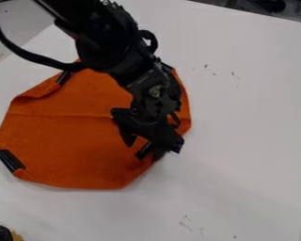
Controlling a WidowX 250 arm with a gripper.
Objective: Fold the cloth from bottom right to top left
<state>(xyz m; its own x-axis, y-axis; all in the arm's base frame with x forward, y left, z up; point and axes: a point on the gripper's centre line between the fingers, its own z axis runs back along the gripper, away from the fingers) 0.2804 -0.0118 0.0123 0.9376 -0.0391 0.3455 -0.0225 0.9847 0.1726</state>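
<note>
Black two-finger gripper [137, 148], right of the frame's lower middle, hangs at the cloth's lower right edge with its fingers apart and orange fabric showing between the tips; nothing appears clamped, though whether the tips touch the fabric I cannot tell. Largest of all is the white table [247, 132], running off the frame on several sides. Next comes the black arm [109, 42], slanting down from the upper left. Beneath it the orange cloth [71, 141] lies spread across the left and middle of the frame, unfolded along the asked diagonal, a faint crease crossing it and its upper left edge turned over. Smaller are the black strips on its rim, one at the upper left [64, 77], one at the lower left [10, 161]. Smallest are the faint dark marks [186, 223] on the tabletop. The step in hand looks like taking hold of the bottom right edge; the next move calls for closing on the fabric, then lifting it over toward the upper left.
</note>
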